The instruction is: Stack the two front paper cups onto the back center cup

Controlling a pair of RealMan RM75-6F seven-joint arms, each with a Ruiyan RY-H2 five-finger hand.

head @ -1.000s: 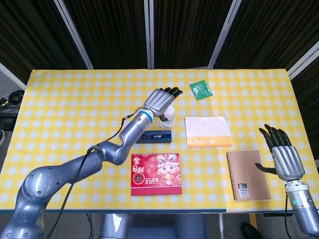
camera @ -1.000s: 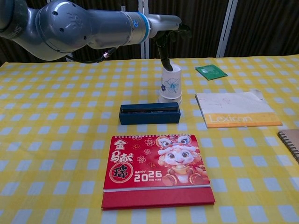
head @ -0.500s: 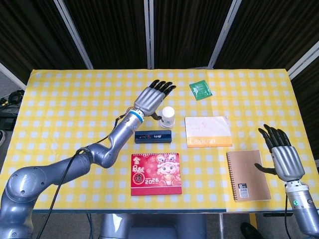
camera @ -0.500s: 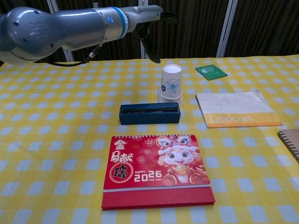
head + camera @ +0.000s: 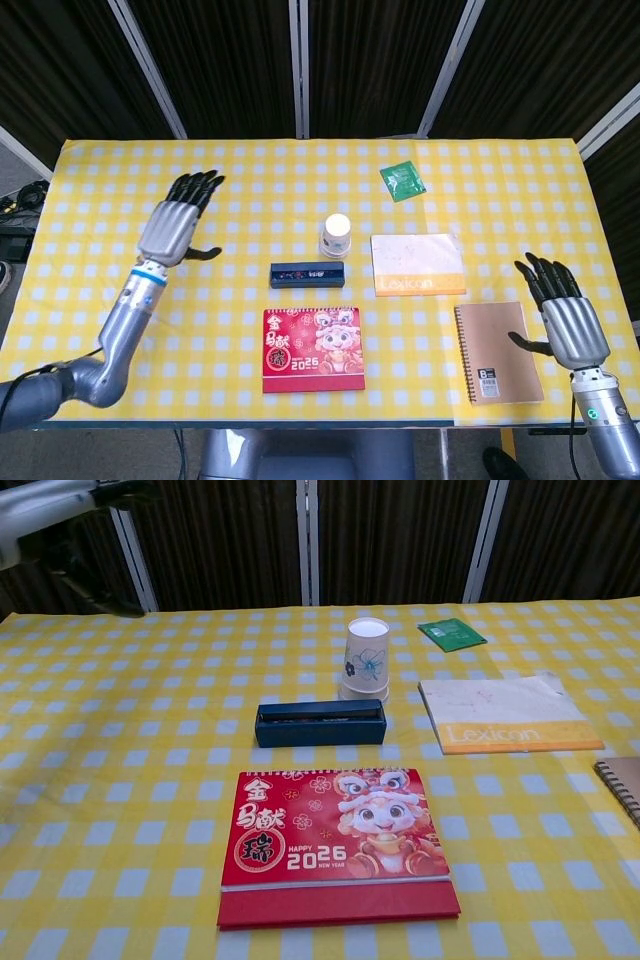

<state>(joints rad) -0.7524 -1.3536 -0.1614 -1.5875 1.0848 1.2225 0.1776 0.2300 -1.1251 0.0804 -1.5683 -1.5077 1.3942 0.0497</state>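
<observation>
A stack of white paper cups (image 5: 336, 237) with a blue flower print stands upside down near the table's middle, behind the dark blue box; the chest view shows the cup stack (image 5: 365, 660) with nested rims at its base. My left hand (image 5: 176, 225) hovers over the left part of the table, fingers spread, holding nothing, far from the cups. In the chest view the left hand (image 5: 75, 505) only shows blurred at the top left corner. My right hand (image 5: 565, 315) is at the right edge beside the notebook, fingers apart and empty.
A dark blue box (image 5: 307, 273) lies just in front of the cups. A red 2026 calendar (image 5: 312, 349) sits at the front centre. A white and orange Lexicon pad (image 5: 417, 264), a brown spiral notebook (image 5: 497, 351) and a green packet (image 5: 402, 181) lie to the right.
My left hand has drawn away from the cup stack and swung far left across the table, empty. The cups stay put. My right hand has barely moved.
</observation>
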